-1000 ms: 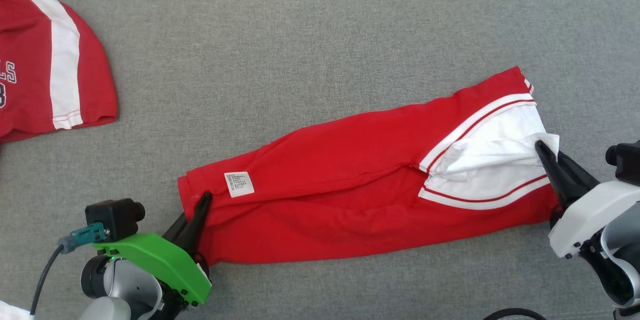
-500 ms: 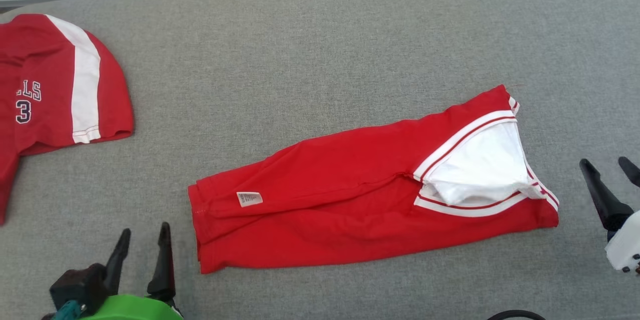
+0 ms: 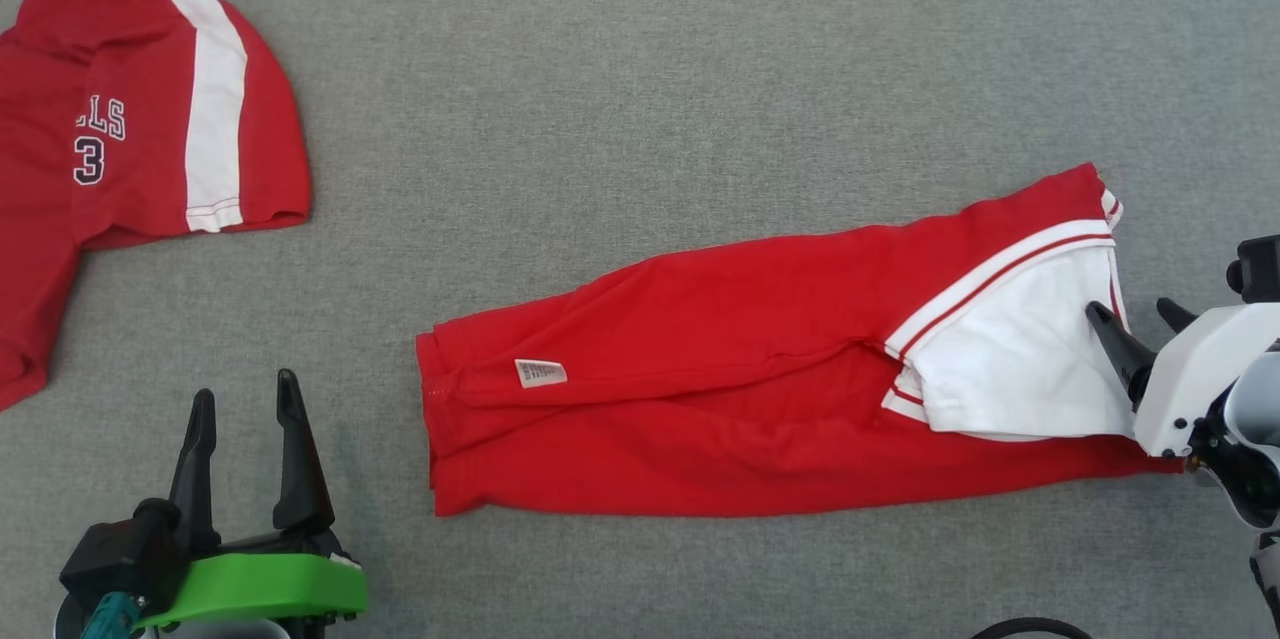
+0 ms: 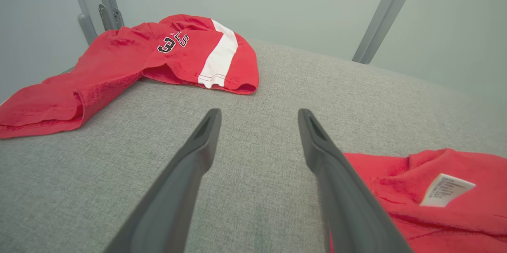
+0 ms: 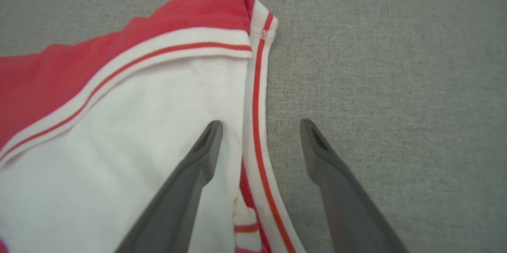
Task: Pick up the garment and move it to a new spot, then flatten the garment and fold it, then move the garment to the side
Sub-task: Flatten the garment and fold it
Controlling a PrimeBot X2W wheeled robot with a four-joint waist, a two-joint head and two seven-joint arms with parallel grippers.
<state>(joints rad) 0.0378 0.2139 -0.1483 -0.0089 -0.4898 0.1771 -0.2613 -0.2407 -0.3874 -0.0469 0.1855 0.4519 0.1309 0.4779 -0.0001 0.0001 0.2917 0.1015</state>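
Left to right on the grey desk (image 3: 640,39): a numbered red jersey (image 3: 150,109) lies aside; the left claw (image 3: 245,387), released, has backed off the hem it pinched; the red-and-white garment (image 3: 720,389) rests centre-right, flatter; the right claw (image 3: 1132,309), spread, returns astride its striped edge, smoothing apparently unfinished.

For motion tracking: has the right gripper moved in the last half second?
Yes: right gripper moved left, from clear of the red garment to straddling its striped edge.
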